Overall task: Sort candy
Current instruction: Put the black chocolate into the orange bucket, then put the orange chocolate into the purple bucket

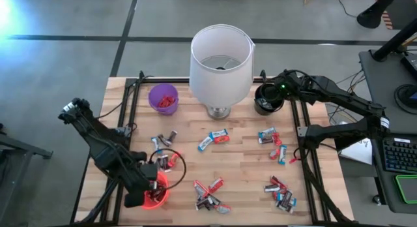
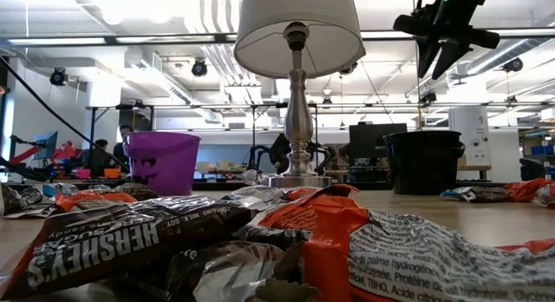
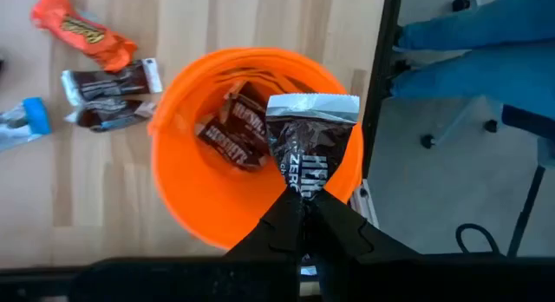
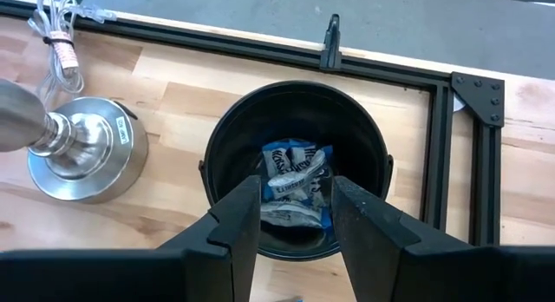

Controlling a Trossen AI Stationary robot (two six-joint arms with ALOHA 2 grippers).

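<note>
Left gripper pinches a dark candy by its crimped end over the orange cup: light, crinkly, slippery foil. Right gripper hangs jaws apart above the black cup.

Overhead camera looks down at a slant on my whole slatted wooden table. Low one sits at tabletop level, close behind wrappers, facing the white-shaded metal lamp; overhead shares it. My wrist cameras look down close: left into the orange plastic cup, right into the black plastic cup.
</note>
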